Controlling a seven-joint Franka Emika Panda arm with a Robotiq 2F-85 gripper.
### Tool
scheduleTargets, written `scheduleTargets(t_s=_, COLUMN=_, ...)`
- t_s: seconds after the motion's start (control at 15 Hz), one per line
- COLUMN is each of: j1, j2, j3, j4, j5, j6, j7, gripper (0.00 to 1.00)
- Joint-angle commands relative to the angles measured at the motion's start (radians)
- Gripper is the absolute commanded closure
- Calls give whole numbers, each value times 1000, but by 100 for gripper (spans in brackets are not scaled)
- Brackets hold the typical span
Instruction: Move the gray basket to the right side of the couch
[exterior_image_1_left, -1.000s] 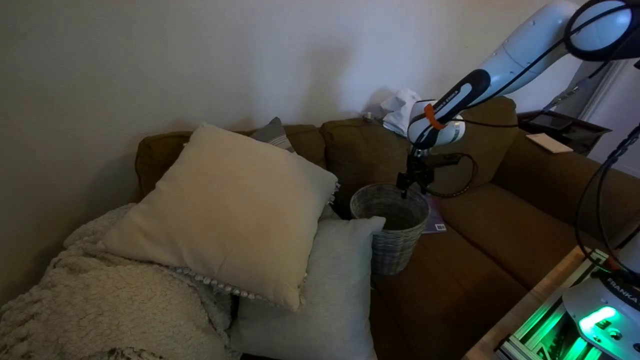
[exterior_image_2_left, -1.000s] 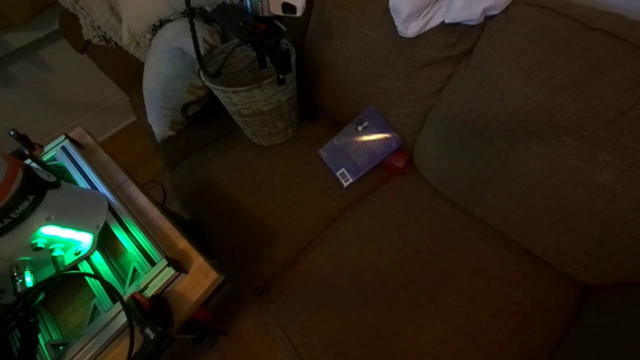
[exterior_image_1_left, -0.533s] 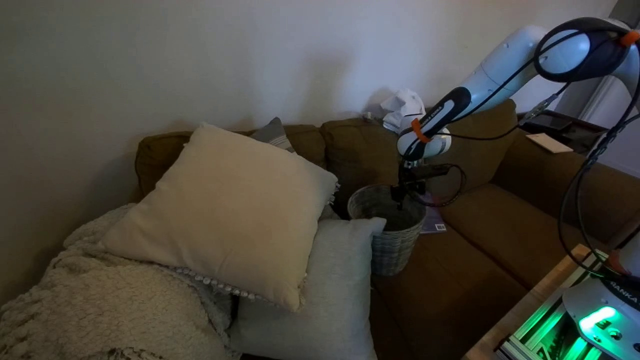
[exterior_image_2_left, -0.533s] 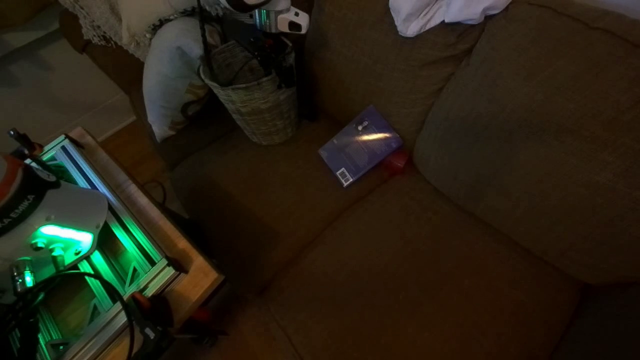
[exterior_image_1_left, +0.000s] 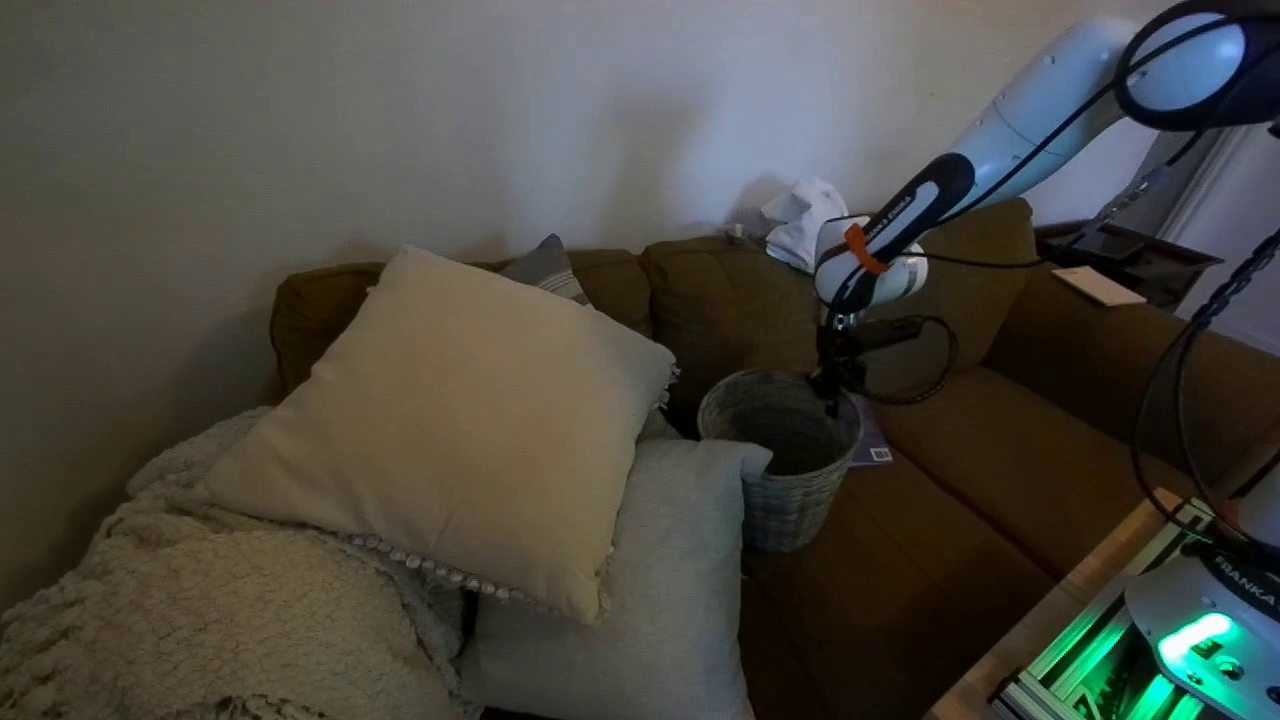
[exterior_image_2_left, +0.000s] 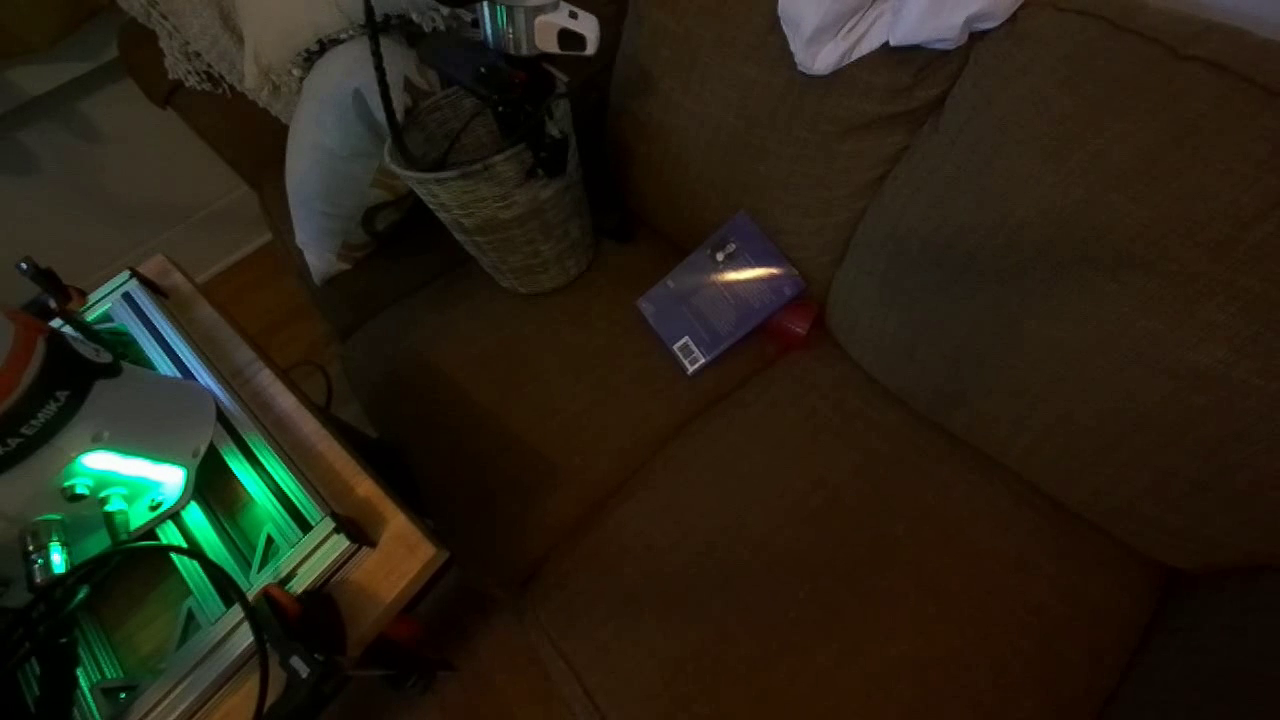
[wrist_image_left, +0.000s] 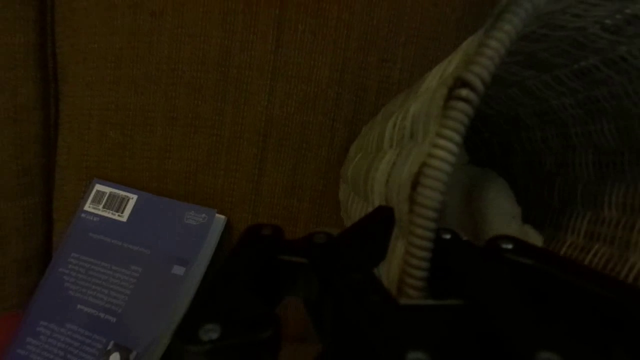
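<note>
The gray basket stands on the brown couch, against a white pillow, leaning slightly. In both exterior views my gripper is at the basket's rim on the side toward the book. The wrist view shows the rolled rim running between my dark fingers, one inside the basket and one outside. They are shut on that rim, though darkness hides part of the contact. A pale, soft-looking thing shows inside the basket. Beyond the basket, the couch seat extends to the right.
A purple book lies on the seat beside the basket, with something red under it. Large pillows and a cream blanket crowd the near end. White cloth rests on the backrest. My arm's base stands before the couch.
My gripper came down to the rim, then shifted right in an exterior view as its jaws shut on it. The basket's rim has moved slightly with it; its base has barely moved.
</note>
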Motion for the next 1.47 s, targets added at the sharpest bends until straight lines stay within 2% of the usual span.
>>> scheduleTargets(t_s=0.0, j1=23, j2=-199, j3=11, j4=-155, j5=-36, j6=-14, j7=-36, gripper=98)
scheduleTargets(t_s=0.27, j1=23, j2=-396, j3=11, j4=-295, j5=-30, j6=10, j7=-18, gripper=98)
scheduleTargets(t_s=0.67, j1=-4, j2=-681, j3=-48, j4=-577, j5=21, j6=-7, j7=213, gripper=98)
scheduleTargets(t_s=1.0, j1=-122, j2=-872, j3=-146, j4=-788, j5=31, j6=-8, j7=247, gripper=98)
scheduleTargets(t_s=1.07, j1=-159, j2=-899, j3=-175, j4=-812, j5=26, j6=-13, j7=232, gripper=98)
scheduleTargets(t_s=1.13, j1=-194, j2=-853, j3=-213, j4=-735, j5=47, j6=-49, j7=189, gripper=98)
scheduleTargets(t_s=1.2, j1=-150, j2=-802, j3=-152, j4=-756, j5=18, j6=0, j7=236, gripper=90)
scheduleTargets(t_s=1.33, j1=-201, j2=-821, j3=-197, j4=-745, j5=18, j6=-17, j7=204, gripper=90)
scheduleTargets(t_s=1.4, j1=-210, j2=-822, j3=-205, j4=-737, j5=18, j6=-18, j7=199, gripper=98)
